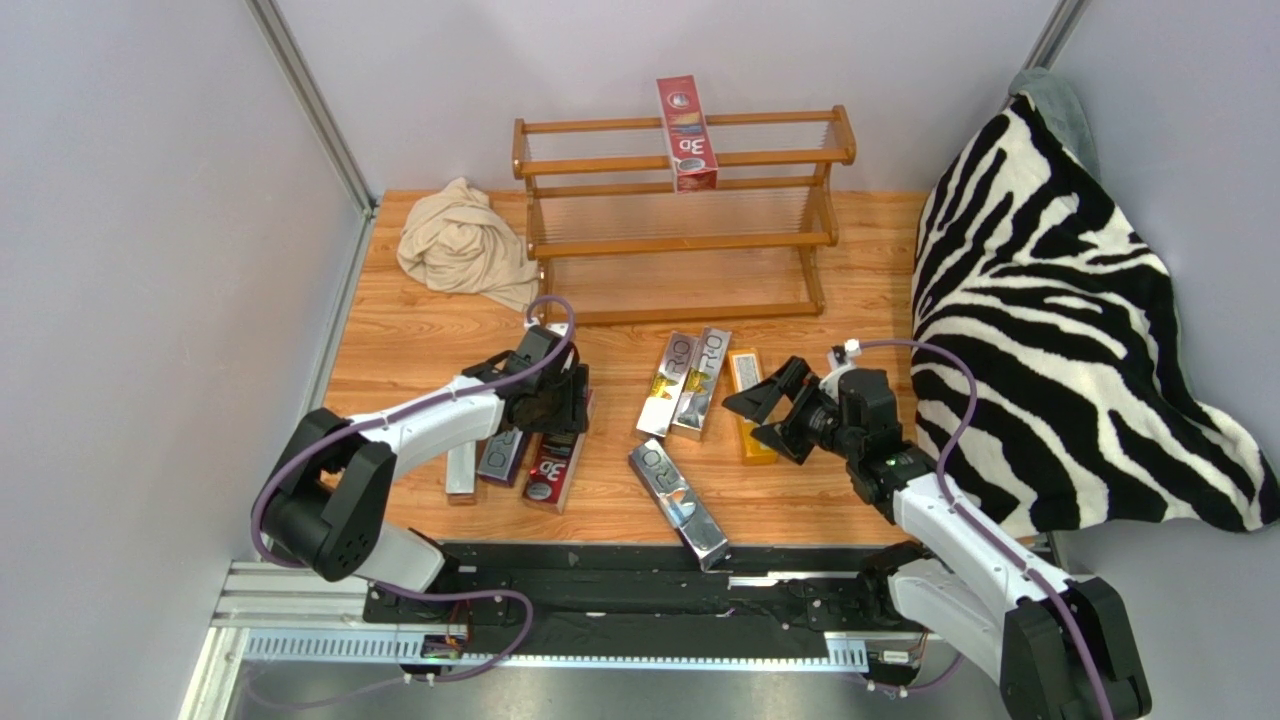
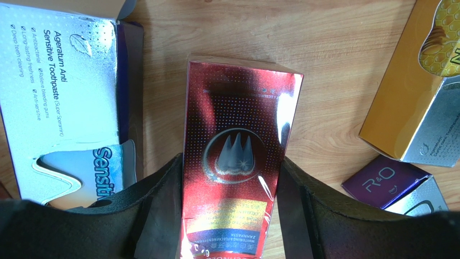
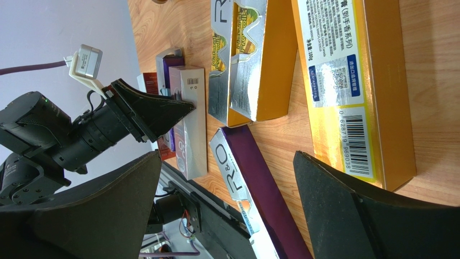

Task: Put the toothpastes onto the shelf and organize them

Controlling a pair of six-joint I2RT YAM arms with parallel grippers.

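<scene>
At your far left, a crumpled beige cloth lies on the counter, just beside the left post of the shelf. The shelf stands at the back of the counter. One red box on the shelf lies front to back across the top rails, at about the middle. The lower tiers hold nothing.

Your left hand is low over a group of three boxes at the front left. These are a silver box, a purple box and a red box, set side by side. In the left wrist view, its fingers press against both long sides of the red box, so it is clenched on that box. The silver box crowds the outer side of one finger there, with only a narrow strip of wood between the two boxes.

In the middle of the counter, two silver-faced boxes lie touching. An orange box lies just to their right. Nearer the arms, a slanted box in purple and silver lies at an angle, its far end near the pair.

Your right hand is spread wide and holds nothing. It hovers with one finger over the near end of the orange box and the slanted box showing between the fingers.

At the right, a zebra blanket is heaped over the counter's edge, close beside your right arm.
</scene>
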